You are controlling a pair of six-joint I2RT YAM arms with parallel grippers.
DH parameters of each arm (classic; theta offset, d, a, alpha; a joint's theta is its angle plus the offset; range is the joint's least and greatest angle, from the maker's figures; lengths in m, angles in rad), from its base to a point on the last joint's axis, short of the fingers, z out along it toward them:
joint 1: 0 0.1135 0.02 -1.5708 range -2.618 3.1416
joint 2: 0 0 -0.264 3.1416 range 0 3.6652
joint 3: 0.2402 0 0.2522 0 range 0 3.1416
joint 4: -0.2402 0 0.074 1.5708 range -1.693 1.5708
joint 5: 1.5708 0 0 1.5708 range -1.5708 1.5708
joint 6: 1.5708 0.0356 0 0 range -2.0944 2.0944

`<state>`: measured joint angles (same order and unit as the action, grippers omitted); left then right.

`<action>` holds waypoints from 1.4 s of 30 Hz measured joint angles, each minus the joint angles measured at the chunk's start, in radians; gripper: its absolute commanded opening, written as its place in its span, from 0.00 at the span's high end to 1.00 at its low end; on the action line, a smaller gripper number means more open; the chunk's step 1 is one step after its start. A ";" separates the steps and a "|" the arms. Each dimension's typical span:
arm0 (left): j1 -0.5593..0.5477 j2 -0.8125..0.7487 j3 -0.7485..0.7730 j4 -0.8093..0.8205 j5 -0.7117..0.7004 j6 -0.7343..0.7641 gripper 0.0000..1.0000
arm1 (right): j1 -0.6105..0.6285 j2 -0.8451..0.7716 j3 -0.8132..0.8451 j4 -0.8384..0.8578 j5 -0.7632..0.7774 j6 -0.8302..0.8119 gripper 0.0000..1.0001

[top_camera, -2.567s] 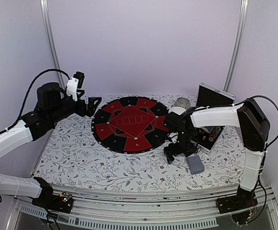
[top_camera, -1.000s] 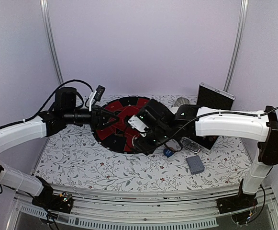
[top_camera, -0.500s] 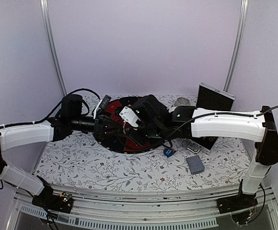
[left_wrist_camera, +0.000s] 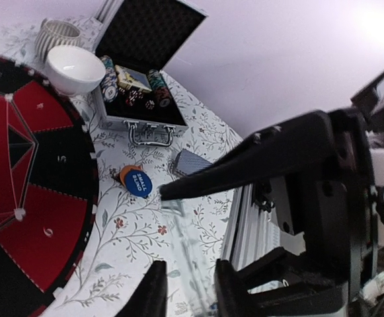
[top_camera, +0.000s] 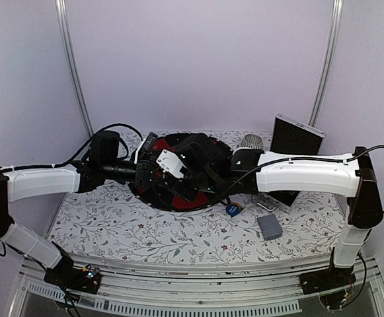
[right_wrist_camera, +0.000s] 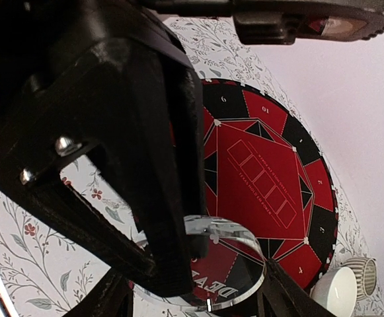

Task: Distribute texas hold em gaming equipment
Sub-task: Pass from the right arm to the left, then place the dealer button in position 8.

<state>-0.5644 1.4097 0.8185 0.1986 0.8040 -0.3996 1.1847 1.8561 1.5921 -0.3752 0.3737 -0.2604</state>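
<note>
1. The right gripper (right_wrist_camera: 192, 281) grasps a clear round disc (right_wrist_camera: 228, 267) with mirrored lettering, its rim caught between the two fingers, over the 9 o'clock half of the black-red round mat (right_wrist_camera: 264, 165)
2. The left gripper (left_wrist_camera: 188, 284) has come in from 9 o'clock to meet it nose to nose; its fingers stand close together, but whether they pinch the disc's edge I cannot tell
3. A couple of seconds earlier the right gripper was down on the table (top_camera: 112, 224) at the mat's 4 o'clock, beside the card deck (top_camera: 269, 226), and the left gripper hung at the mat's 9 o'clock rim; both have since swung over the mat
4. Against half a second ago the left gripper has pushed a little farther over the mat and the right gripper has edged toward 9 o'clock
5. The deck has not shifted; a blue disc (left_wrist_camera: 137, 184) overlapping an orange disc (left_wrist_camera: 123, 173) lies just off the mat's rim at 4 o'clock, a spot the right gripper covered earlier
6. The open case (left_wrist_camera: 142, 122) at 3 o'clock holds striped chips (left_wrist_camera: 109, 80); the white bowl (left_wrist_camera: 73, 66) sits just beside it at 2 o'clock
</note>
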 measured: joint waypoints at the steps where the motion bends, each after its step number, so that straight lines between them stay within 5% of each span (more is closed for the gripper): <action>1: -0.001 0.000 0.001 0.003 0.004 -0.003 0.96 | 0.000 0.003 0.000 0.002 0.003 -0.003 0.65; 6: -0.003 0.002 0.005 -0.006 -0.010 -0.056 1.00 | 0.006 0.014 0.001 0.010 0.047 -0.027 0.58; 10: -0.003 0.002 0.008 -0.007 -0.010 -0.055 1.00 | 0.008 0.014 0.001 0.012 0.072 -0.029 0.04; 11: 0.001 0.002 0.012 -0.013 -0.014 -0.045 1.00 | 0.008 0.014 0.000 0.014 0.079 -0.019 0.00; 15: 0.058 0.018 0.039 -0.059 -0.059 -0.034 1.00 | 0.004 0.013 -0.005 0.035 0.119 -0.004 0.01; 23: 0.376 0.233 0.068 -0.040 -0.180 -0.142 1.00 | -0.072 -0.060 -0.099 0.043 0.089 0.103 0.01; 35: 0.448 0.542 0.170 0.000 -0.184 -0.243 1.00 | -0.101 -0.129 -0.152 0.039 0.079 0.175 0.01; 36: 0.450 0.558 0.170 0.001 -0.179 -0.246 0.96 | -0.101 -0.129 -0.156 0.037 0.079 0.181 0.01; 39: 0.457 0.575 0.169 0.014 -0.161 -0.247 0.58 | -0.107 -0.129 -0.157 0.032 0.075 0.196 0.01; 42: 0.458 0.575 0.169 -0.007 -0.178 -0.232 0.44 | -0.114 -0.129 -0.157 0.030 0.065 0.208 0.01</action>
<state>-0.1066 1.9846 0.9874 0.1913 0.6258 -0.6319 1.0702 1.7271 1.4349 -0.3454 0.4389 -0.0521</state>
